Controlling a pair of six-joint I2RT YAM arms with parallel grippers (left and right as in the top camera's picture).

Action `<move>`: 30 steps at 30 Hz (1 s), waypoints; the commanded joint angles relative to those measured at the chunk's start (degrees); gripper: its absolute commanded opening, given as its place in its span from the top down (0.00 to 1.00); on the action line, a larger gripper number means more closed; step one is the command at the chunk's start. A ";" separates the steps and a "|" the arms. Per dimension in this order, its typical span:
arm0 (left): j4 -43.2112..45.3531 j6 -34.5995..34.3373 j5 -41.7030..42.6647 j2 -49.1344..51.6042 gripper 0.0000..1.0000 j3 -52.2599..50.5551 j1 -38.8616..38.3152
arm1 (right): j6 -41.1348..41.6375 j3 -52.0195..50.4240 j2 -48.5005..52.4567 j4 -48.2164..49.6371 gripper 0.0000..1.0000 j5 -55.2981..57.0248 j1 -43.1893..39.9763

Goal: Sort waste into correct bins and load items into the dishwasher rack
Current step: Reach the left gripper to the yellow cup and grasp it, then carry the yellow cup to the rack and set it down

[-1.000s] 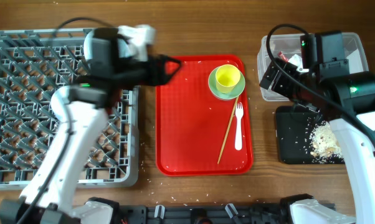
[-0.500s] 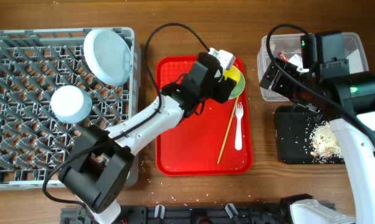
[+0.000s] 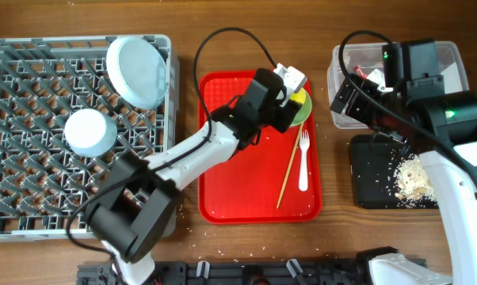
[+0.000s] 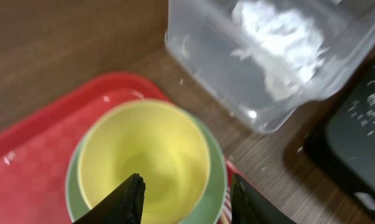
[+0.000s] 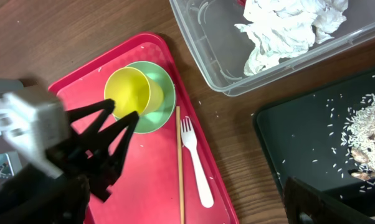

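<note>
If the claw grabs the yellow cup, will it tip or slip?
Probably light: the yellow cup looks small, thin-walled and empty. It may slip, since its surface looks smooth. The green saucer beneath only rests on the red tray, so it might shift.

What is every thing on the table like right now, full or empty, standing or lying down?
yellow cup, upright, empty, on green saucer
green saucer, flat on red tray
white fork, lying on red tray
chopstick, lying beside fork
plate, leaning in rack
bowl, in rack
clear tub, holding crumpled napkin
black tray, holding rice crumbs
left end effector, open, straddling cup's rim
</note>
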 commanded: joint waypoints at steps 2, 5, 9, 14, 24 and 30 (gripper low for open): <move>-0.59 1.31 -0.55 3.65 0.56 0.20 -0.26 | -0.57 0.28 0.07 0.13 0.00 1.14 -0.09; -2.16 1.29 -0.57 3.63 0.57 0.20 -0.26 | -0.57 0.28 0.07 0.13 0.00 1.14 -0.09; -4.44 1.29 -0.55 3.52 0.58 0.20 -0.26 | -0.59 0.28 0.07 0.13 0.00 1.14 -0.09; -5.62 1.27 -0.57 3.41 0.81 0.20 -0.26 | -0.57 0.28 0.07 0.13 0.00 1.14 -0.09; -8.61 -5.64 -0.50 -7.61 0.96 0.22 -0.20 | -0.59 0.28 0.07 0.13 0.00 1.14 -0.09; -22.71 -10.93 -0.63 -23.96 0.96 0.22 5.92 | -0.59 0.28 0.07 0.13 0.01 1.14 -0.09</move>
